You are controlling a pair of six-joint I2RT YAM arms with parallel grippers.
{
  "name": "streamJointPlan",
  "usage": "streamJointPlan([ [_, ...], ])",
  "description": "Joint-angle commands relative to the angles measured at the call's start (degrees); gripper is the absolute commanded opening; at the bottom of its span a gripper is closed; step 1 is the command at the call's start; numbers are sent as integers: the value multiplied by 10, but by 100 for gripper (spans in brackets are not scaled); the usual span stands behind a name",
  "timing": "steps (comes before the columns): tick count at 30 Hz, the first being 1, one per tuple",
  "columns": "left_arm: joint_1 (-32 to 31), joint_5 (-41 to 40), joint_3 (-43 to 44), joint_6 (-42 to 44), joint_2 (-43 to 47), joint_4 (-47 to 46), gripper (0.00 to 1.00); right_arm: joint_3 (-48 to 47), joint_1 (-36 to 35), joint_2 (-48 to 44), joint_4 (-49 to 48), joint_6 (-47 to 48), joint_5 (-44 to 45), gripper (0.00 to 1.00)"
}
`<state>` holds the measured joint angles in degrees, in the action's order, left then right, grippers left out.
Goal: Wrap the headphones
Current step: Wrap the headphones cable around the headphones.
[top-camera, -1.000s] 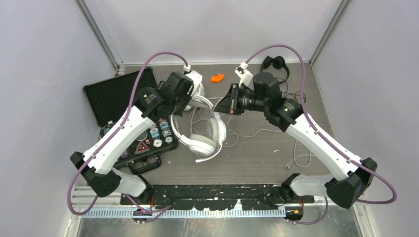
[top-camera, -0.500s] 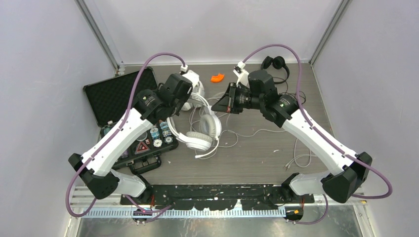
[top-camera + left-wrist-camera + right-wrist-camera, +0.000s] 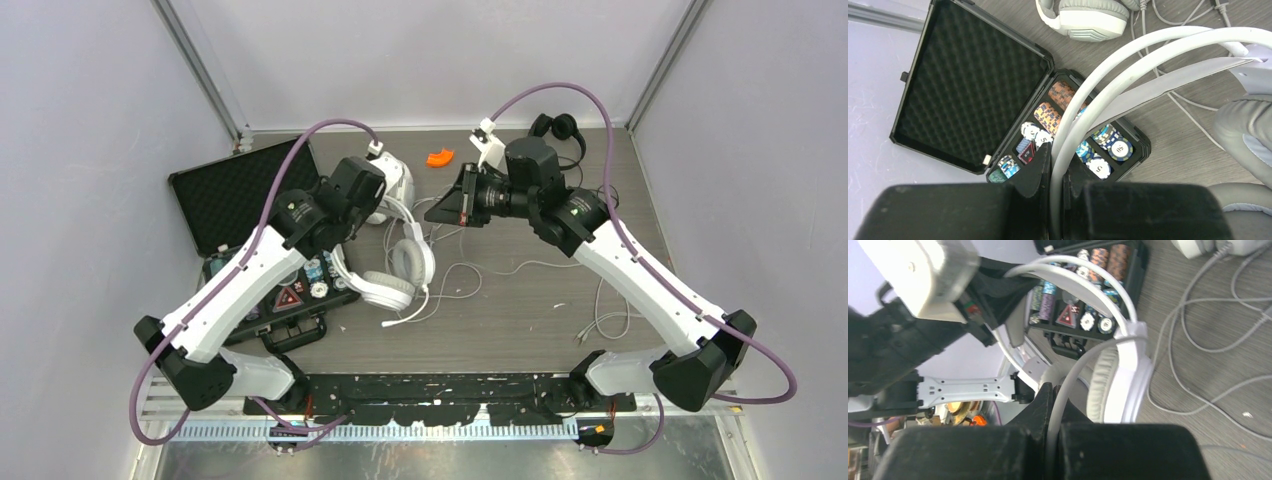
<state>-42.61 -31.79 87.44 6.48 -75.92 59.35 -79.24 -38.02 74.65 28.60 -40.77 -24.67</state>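
The left gripper (image 3: 1056, 167) is pinched shut on the curved band of the white headphones (image 3: 1148, 50). It holds them up over the middle of the table, just right of the case, with the ear cups hanging toward the right. The right gripper (image 3: 1054, 397) faces it from the other side. Its fingers are closed on a thin white cable (image 3: 1068, 374) that curves up toward the nearer ear cup.

Directly under the held band lies an open black case (image 3: 973, 85). Its foam-lined lid lies flat to the rear, and its tray is packed with stacks of poker chips (image 3: 1113, 145). The case sits beneath the left arm and along the left side of the table.

Behind the white headphones, near the back edge, rest the grey headphones (image 3: 1090, 20), with their cord trailing off to the right. A small orange piece (image 3: 438, 157) lies just beyond them. The black headphones (image 3: 557, 128) sit in the far right corner, behind the right arm's wrist.

Loose white cables (image 3: 530, 266) loop across the middle and right of the table, between the two arms, and some pass under the held headphones.

The table (image 3: 520, 320) has a grey-brown wood grain. Pale walls (image 3: 420, 60) enclose it on three sides, with metal posts (image 3: 205, 70) in the back corners.
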Motion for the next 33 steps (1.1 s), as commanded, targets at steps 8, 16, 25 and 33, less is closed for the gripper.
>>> streamJointPlan([
  [8,2,163,-66,-12,78,-91,0,-37,9,33,-137,-29,-64,0],
  [16,1,291,-112,15,110,-113,0,-16,47,25,-180,-66,-59,0],
  [25,2,266,-110,-11,85,-117,0,-8,49,19,-190,-105,-114,0],
  [33,2,99,-34,-159,0,-54,0,-14,34,19,-189,-124,-140,3],
])
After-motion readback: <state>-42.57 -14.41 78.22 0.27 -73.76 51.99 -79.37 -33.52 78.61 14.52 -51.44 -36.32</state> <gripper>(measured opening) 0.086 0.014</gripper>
